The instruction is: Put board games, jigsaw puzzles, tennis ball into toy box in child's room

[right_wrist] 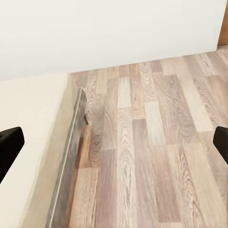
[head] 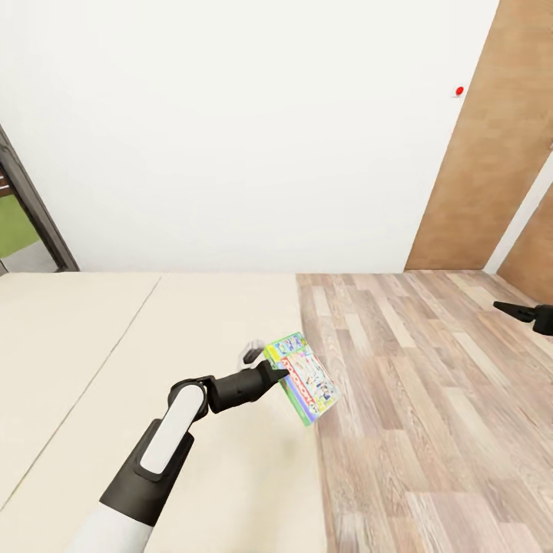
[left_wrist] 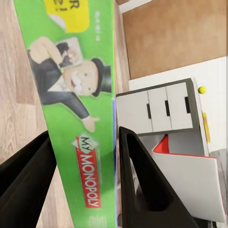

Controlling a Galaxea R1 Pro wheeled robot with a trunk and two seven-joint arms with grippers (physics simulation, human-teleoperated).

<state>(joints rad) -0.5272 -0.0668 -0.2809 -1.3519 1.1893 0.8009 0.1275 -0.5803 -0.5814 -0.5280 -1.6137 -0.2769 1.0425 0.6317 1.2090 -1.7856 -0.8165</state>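
Left gripper (head: 278, 374) clenched on green-edged Monopoly board game (head: 305, 377), lifted past the bed's (head: 92, 346) edge over wood floor (head: 430, 399), right gripper (right_wrist: 114, 145) fingers spread apart, released.

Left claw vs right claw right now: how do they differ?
The left claw is shut on the green-edged board game; the right claw is open and holds nothing. Left sits over the bed edge; right hangs over the wood floor. Both have black fingers.

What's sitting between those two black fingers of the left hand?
The green-edged board game, a Monopoly box, stands clamped between the left hand's fingers, as its wrist view shows.
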